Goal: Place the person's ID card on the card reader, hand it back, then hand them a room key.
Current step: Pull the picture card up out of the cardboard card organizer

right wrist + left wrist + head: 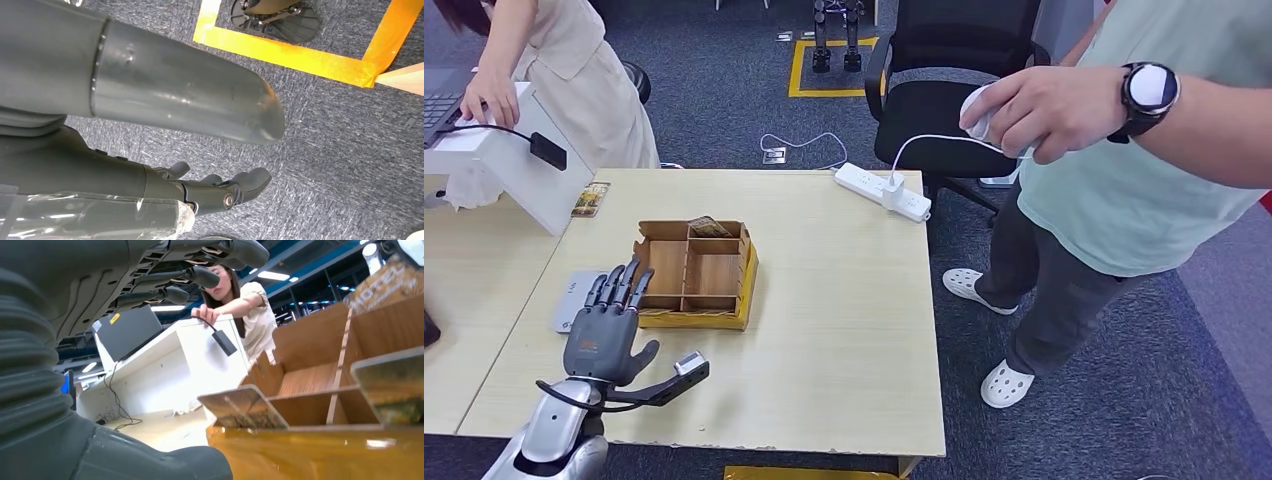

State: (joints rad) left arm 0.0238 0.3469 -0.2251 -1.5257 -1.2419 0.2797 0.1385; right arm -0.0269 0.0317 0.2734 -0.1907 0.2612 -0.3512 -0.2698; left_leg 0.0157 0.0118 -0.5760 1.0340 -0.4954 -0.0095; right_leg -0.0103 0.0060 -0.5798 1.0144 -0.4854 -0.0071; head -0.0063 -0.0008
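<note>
Head view: light wooden table (844, 300) on blue-grey carpet. Left hand (604, 325) at 7 o'clock, flat, fingers spread, holding nothing, moving above grey card reader (567, 300). Divided cardboard box (696, 275) just beside at 3 o'clock of hand, card-like item (709, 228) in far compartment. White power strip (882, 192) at 1 o'clock. Person in pale green shirt (1124, 180) at 3 o'clock.

Left wrist view: left hand fingers (200, 275) extended above box wall (310, 390).

Right wrist view: right hand (220, 192) hung over carpet, fingers extended, empty. ID card location could not be told.
</note>
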